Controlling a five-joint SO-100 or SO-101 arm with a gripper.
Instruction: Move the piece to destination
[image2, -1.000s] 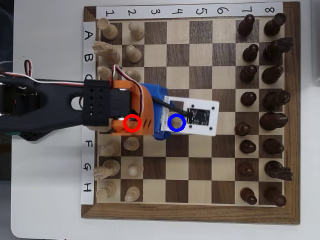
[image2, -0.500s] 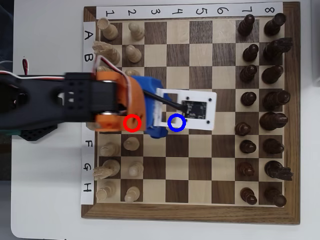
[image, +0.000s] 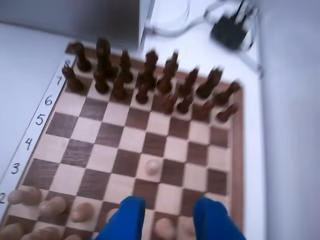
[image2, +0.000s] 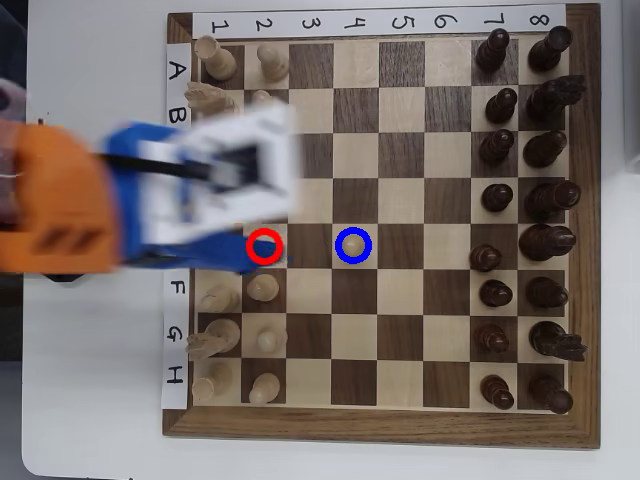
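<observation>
The piece, a cream pawn (image2: 352, 245), stands upright inside the blue ring (image2: 352, 230) on the destination square in row E, column 4. In the wrist view the same pawn (image: 152, 166) stands alone on a light square just ahead of my gripper (image: 169, 202). The blue fingers (image: 125, 220) are spread apart with nothing held between them. In the overhead view the gripper (image2: 250, 240) is motion-blurred over the board's left side, its tip by the red ring (image2: 278, 246), about two squares left of the pawn.
Other pale pieces (image2: 262, 288) stand in columns 1 and 2 around the gripper, one pawn (image: 164, 227) under the fingers. Dark brown pieces (image2: 500, 195) fill columns 7 and 8. A black adapter with cables (image: 229, 31) lies beyond the board.
</observation>
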